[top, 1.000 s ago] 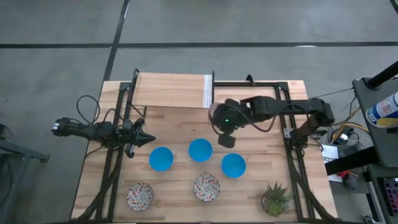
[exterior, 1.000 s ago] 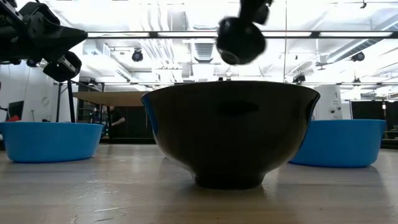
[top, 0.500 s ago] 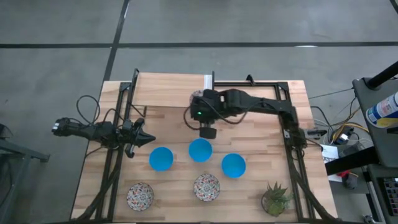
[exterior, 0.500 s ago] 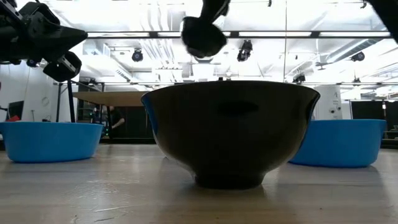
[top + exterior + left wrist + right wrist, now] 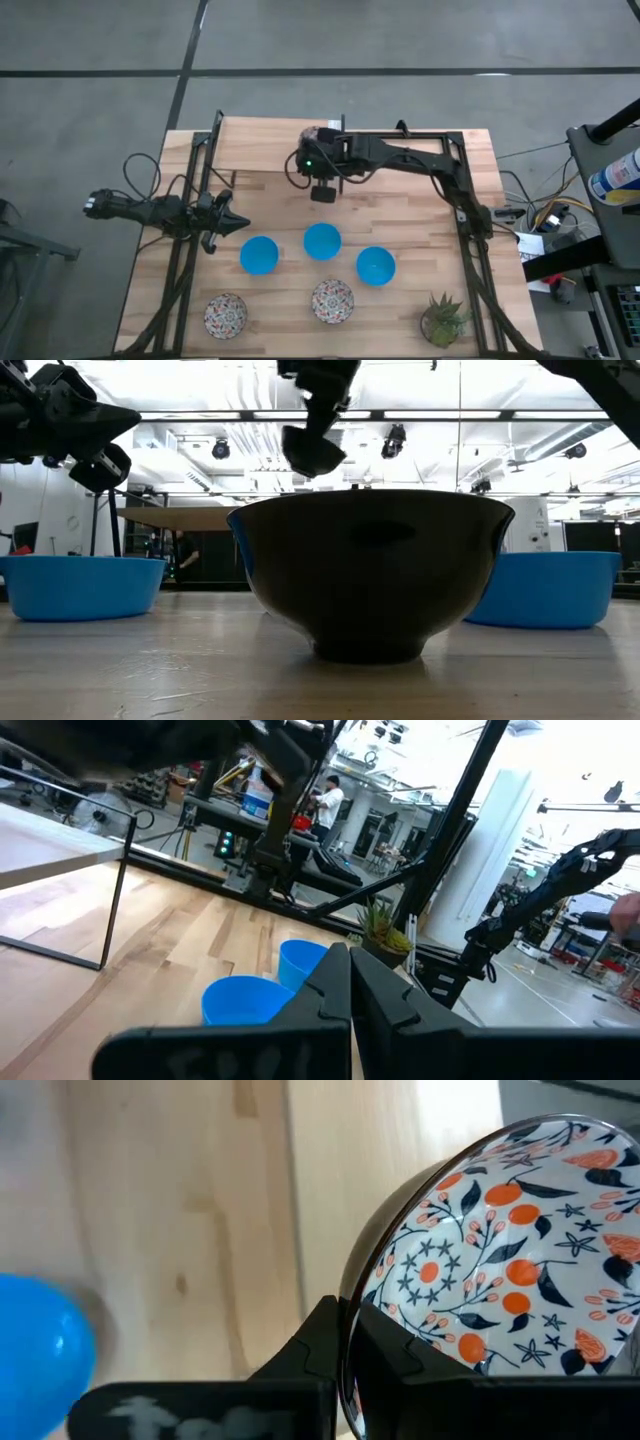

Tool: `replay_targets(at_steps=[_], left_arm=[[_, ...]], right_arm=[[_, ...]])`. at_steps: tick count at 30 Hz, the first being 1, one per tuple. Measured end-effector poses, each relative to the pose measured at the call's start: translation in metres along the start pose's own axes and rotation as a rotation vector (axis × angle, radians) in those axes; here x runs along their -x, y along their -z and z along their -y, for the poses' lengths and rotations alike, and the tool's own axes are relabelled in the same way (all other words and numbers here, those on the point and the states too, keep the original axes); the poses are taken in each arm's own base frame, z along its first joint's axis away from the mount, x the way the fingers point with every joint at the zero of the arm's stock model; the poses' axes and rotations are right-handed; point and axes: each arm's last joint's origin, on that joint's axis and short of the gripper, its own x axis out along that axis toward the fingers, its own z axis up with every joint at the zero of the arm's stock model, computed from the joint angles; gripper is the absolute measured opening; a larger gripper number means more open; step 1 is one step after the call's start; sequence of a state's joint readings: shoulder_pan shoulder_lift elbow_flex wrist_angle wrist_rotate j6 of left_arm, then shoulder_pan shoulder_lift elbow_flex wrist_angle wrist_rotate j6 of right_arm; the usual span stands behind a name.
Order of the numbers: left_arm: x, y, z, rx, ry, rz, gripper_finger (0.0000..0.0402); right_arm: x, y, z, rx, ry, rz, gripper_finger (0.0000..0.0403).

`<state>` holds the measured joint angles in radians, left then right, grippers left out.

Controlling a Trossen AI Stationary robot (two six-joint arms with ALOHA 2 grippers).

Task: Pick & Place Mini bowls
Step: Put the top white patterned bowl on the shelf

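Observation:
My right gripper (image 5: 318, 148) reaches over the far middle of the table, shut on a white bowl with orange and dark blue ornament (image 5: 500, 1250). That bowl shows in the high view as a pale patch (image 5: 318, 134) just beyond the wrist. Three blue bowls (image 5: 259, 254) (image 5: 322, 241) (image 5: 375, 265) stand in a row on the near half. Two more patterned bowls (image 5: 225, 314) (image 5: 332, 299) stand upright near the near edge. The nearer of them fills the low view as a dark silhouette (image 5: 370, 575). My left gripper (image 5: 238, 224) waits shut above the table's left side. My right gripper pinches the patterned bowl by its rim (image 5: 362, 1260), one finger inside the bowl and one outside. The bowl is lifted clear of the table and sits tilted, its patterned inside facing the wrist camera.
A small green potted plant (image 5: 443, 318) stands at the near right corner. Dark metal frames (image 5: 190, 250) (image 5: 470, 230) run along both sides of the table. A pale board (image 5: 275, 145) covers the far left part. Bare wood lies between the blue bowls and the far edge.
My right gripper has carried the patterned bowl from above the blue bowls toward the table's far edge and to the left, staying shut on it. The low view shows it sliding leftward high over the standing bowls. Nothing else has moved.

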<state>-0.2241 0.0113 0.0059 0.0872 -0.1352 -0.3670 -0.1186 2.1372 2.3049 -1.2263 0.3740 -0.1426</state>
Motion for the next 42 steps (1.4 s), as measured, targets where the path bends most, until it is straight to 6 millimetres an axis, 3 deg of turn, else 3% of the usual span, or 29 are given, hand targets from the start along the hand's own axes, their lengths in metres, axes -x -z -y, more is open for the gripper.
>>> replay_targets(at_steps=[12,31,42], left_arm=[[-0.001,0.002,-0.001,-0.004,-0.010,-0.024,0.0000],[-0.001,0.004,-0.001,-0.006,-0.016,-0.040,0.0000],[-0.001,0.004,-0.001,-0.006,-0.016,-0.040,0.0000]], right_arm=[[-0.046,0.009,0.022,0.016,0.015,-0.099,0.0013],[-0.052,0.012,0.021,0.095,-0.003,-0.112,0.0014],[-0.052,0.012,0.021,0.099,-0.040,-0.101,0.0083]])
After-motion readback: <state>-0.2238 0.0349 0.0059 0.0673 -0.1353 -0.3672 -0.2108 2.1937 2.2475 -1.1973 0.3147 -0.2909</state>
